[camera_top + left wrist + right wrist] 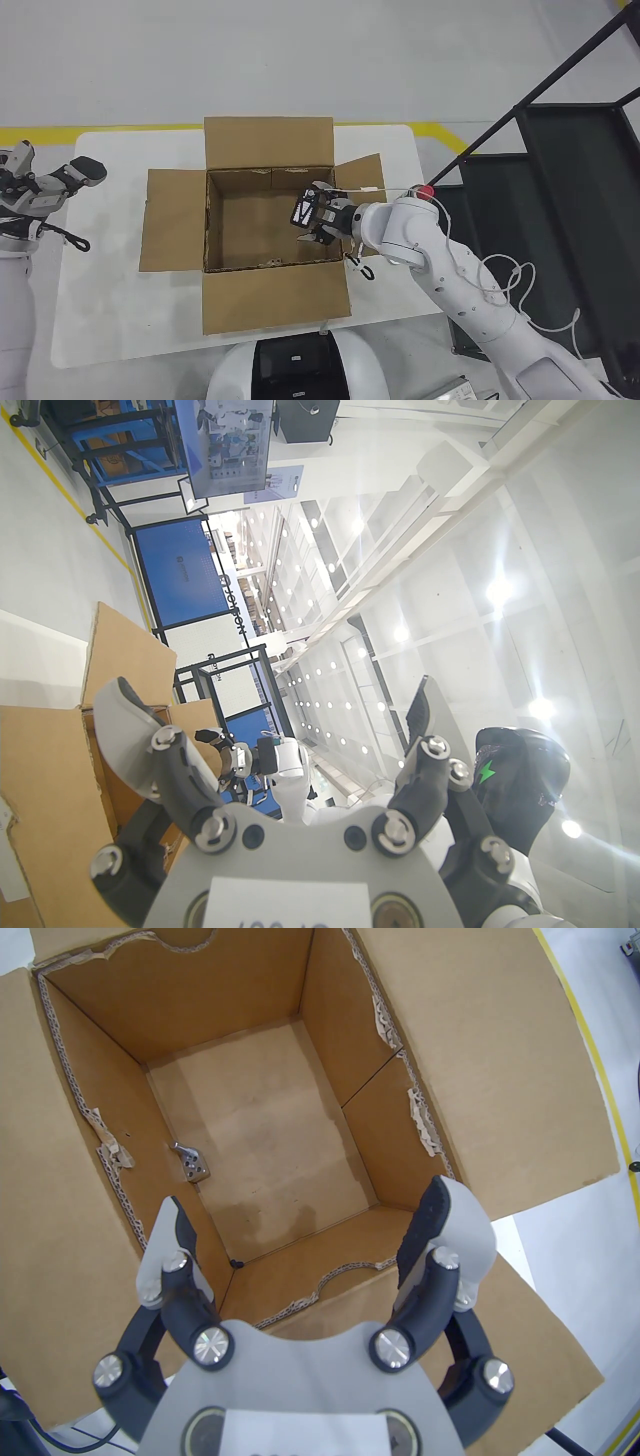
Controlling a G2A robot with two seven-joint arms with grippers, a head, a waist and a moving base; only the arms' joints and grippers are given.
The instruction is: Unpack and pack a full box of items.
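- Right gripper: fingers spread wide with nothing between them. It hangs over the open top of the cardboard box, just inside the wall on its own arm's side, pointing down into the cavity.
- Box rim directly below the right gripper: torn corrugated edge, with the flap folded outward beneath the wrist.
- Small black speck: lies in the floor corner nearest the right gripper; what it is cannot be told.
- Metal part: a small grey piece with holes, lying on the box floor below and ahead of the fingertips, against the foot of one side wall, apart from the fingers.
- Box floor beyond the part: bare brown cardboard. All four flaps lie open and outward.
- Table: white, carrying the box at its middle.
- Left gripper: across the box from the right gripper and well apart from it, outside the left flap, fingers wide apart and empty, tilted upward.
- Yellow floor line: runs beyond the table's far edge.
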